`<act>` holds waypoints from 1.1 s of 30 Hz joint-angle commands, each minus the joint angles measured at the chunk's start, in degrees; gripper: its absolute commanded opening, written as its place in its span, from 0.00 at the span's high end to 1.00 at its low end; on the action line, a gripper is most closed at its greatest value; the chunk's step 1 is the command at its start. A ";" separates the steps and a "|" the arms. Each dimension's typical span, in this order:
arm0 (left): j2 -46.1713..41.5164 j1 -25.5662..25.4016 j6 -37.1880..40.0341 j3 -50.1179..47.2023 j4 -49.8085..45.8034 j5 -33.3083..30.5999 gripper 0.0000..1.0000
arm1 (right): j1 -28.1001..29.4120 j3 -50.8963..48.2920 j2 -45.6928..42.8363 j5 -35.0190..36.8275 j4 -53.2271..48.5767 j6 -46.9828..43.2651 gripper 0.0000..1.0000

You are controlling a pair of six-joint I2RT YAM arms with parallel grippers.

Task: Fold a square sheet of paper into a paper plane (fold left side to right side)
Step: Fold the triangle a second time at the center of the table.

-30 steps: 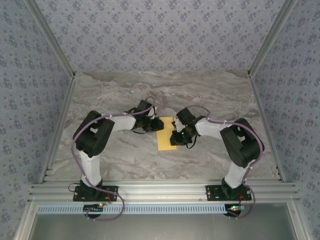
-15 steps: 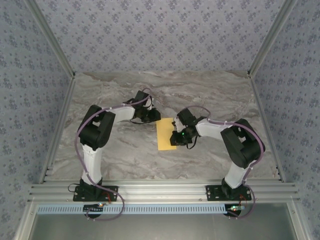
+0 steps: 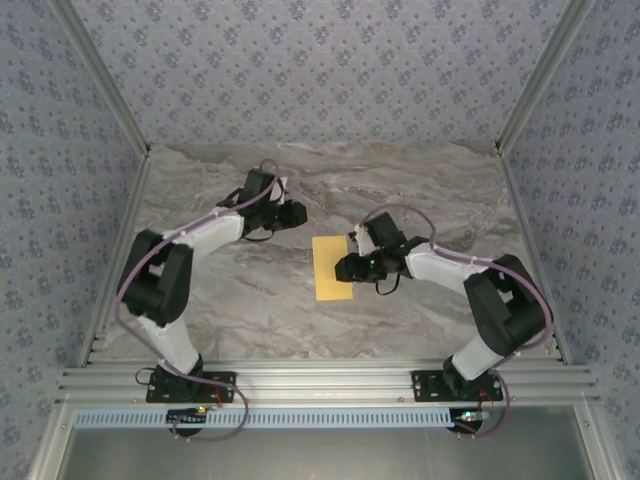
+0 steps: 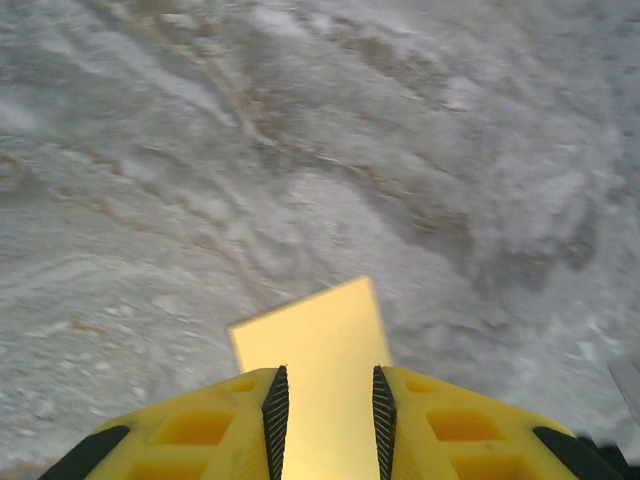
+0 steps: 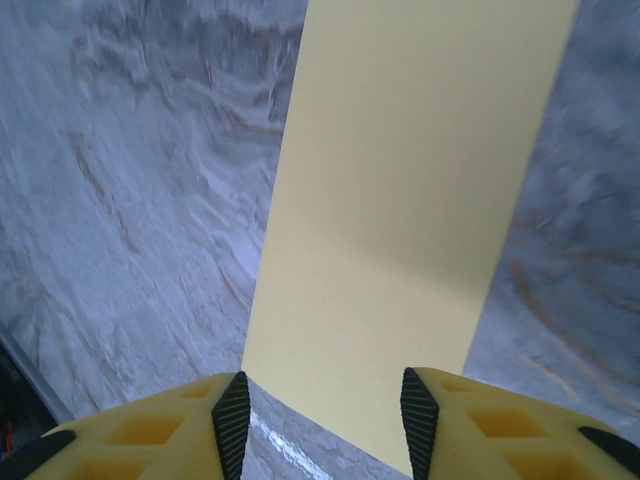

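Item: square sheet of paper, folded to a narrow strip, flat at mid-worktop; long axis 12–6. Right pincer, jaws parted, empty, at its 3 o'clock edge: the nearer. Left pincer, narrowly parted, empty, apart at 11 o'clock.

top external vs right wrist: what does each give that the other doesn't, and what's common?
Top external: both arms whole. The left gripper sits up-left of the yellow sheet, apart from it. The sheet's full outline is a narrow rectangle flat on the marble table.
Right wrist: a close-up of the right gripper's fingers, spread wide. The sheet's near edge lies between them, with a wedge of bare table showing and nothing pinched.
Both: the sheet and the right gripper at its right edge.
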 commanded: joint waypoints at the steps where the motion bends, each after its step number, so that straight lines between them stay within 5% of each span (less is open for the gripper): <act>1: 0.51 -3.40 -2.52 -3.73 2.24 3.21 0.70 | -2.35 -1.97 -2.36 2.96 -0.32 0.85 0.50; 20: 12.95 -6.37 -5.92 -3.69 4.80 1.33 0.72 | -5.01 -5.93 -2.56 0.18 1.50 4.54 0.35; 33: 12.52 -6.71 -6.68 -6.87 6.41 0.89 0.73 | -3.72 -2.47 6.23 -8.33 3.12 8.16 0.43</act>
